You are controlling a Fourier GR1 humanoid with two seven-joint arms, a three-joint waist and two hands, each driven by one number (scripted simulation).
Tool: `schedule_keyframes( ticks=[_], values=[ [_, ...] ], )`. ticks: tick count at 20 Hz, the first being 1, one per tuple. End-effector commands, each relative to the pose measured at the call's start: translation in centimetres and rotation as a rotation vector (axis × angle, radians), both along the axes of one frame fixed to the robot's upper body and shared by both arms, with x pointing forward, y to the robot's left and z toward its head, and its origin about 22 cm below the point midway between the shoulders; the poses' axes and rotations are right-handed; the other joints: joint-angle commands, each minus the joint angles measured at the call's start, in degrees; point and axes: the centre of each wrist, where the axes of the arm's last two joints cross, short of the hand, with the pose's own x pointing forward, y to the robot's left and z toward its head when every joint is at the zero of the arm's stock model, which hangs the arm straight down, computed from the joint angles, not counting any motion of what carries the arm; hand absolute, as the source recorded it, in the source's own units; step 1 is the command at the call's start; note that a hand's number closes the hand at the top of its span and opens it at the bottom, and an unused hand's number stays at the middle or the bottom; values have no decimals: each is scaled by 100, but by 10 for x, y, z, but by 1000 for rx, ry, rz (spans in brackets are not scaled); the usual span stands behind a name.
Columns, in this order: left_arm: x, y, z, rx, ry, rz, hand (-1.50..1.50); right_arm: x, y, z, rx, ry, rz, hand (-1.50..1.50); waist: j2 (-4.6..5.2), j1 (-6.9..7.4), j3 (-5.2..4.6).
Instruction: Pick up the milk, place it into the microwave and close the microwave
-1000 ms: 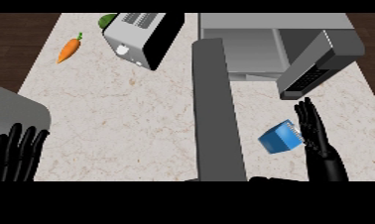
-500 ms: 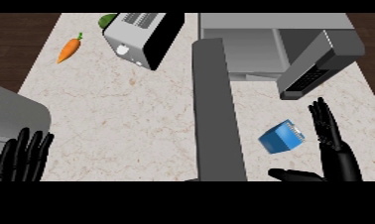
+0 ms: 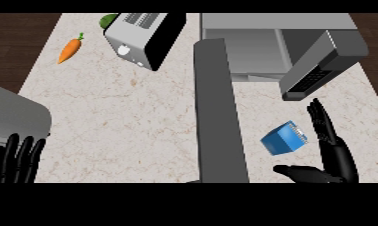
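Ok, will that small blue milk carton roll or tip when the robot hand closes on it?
The small blue milk carton looks boxy and flat-faced, so rolling seems unlikely. It sits turned at an angle to the open right robot hand beside it, so a first touch may twist or slide it on the pale counter.

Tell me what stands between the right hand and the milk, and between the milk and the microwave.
Nothing visible does. The right hand is open just right of the milk, with bare counter between. Toward the microwave, the open door stands left of the milk, beside the path.
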Motion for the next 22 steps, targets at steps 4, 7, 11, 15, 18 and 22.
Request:
schedule_keyframes(
  ticks=[4,7,11,15,18,22],
  values=[
    [-16,-3,-8,-7,3,-5,-150,15,-10,-27,-16,27,-28,-150,-1,21,0],
    [-12,-10,-19,3,11,10,-150,22,-21,-32,-14,36,-23,-150,1,19,0],
    [0,15,-8,4,1,8,-150,-3,-31,-59,18,104,36,-150,4,6,1],
    [-7,1,-17,-5,-1,3,-150,23,-20,-73,38,97,64,-150,9,45,4],
    [11,14,-11,-1,6,-2,-150,23,-21,-71,82,121,94,-150,7,7,1],
    [-9,2,3,-8,15,-8,-150,28,-25,-81,64,91,67,-150,6,34,4]
  ],
)
